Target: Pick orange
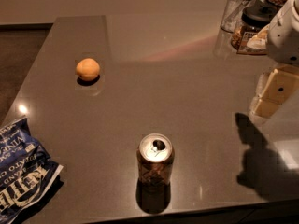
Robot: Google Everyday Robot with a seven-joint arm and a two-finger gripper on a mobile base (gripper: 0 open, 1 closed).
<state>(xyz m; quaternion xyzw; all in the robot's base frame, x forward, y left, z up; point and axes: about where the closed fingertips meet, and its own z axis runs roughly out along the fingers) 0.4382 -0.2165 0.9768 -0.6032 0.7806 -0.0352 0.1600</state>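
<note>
Orange (88,69) sat in the upper left of the frame, resting untouched on the dark surface (187,87) with nothing close around it. Below it and to the right, near the bottom edge, stood a soda can (155,160), well apart from the fruit. A blue chip bag (23,176) lay at the lower left. The claw (273,94) hung at the right edge of the frame, far across the surface from the orange, and whether it was wide or narrow could not be told. By my reading, the task had hardly begun: the reach, descent, grasp and lift were all left to do.
</note>
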